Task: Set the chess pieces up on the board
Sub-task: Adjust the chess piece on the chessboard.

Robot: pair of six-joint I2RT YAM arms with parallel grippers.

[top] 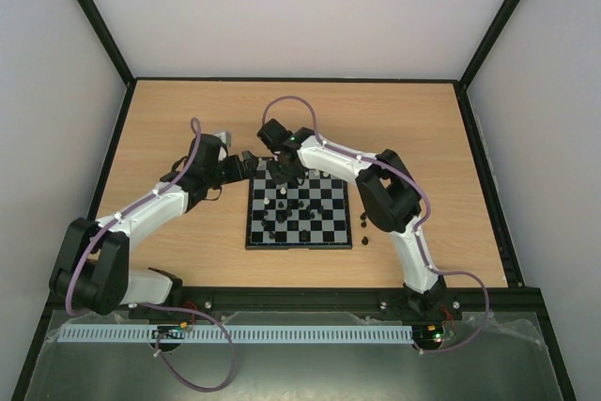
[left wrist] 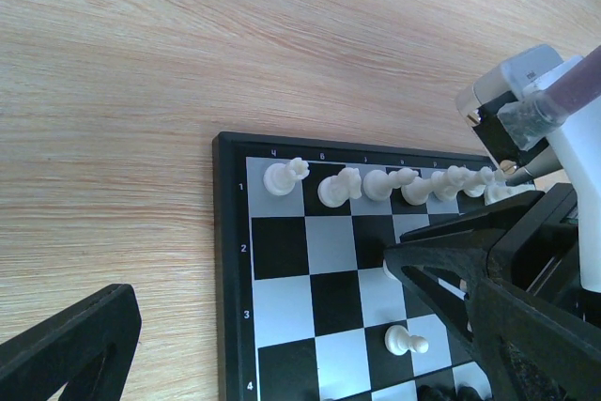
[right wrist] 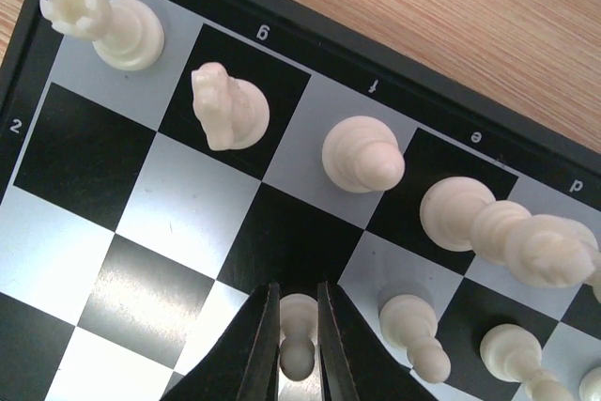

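Right wrist view: right gripper (right wrist: 299, 296) pinched on a white pawn (right wrist: 299, 337), upright on the board (right wrist: 84, 147), in line with the neighbouring pawns (right wrist: 413, 326) and just inboard of the bishop (right wrist: 362, 152). The rook (right wrist: 99, 21) and knight (right wrist: 225, 105) stand against the far black border. Off the rook's corner, left gripper (left wrist: 263, 279) hovers with fingers spread wide. The board lies mid-table (top: 188, 119), with wood running wide beyond every edge. A few dark pieces (top: 362, 223) lie just off its right edge.
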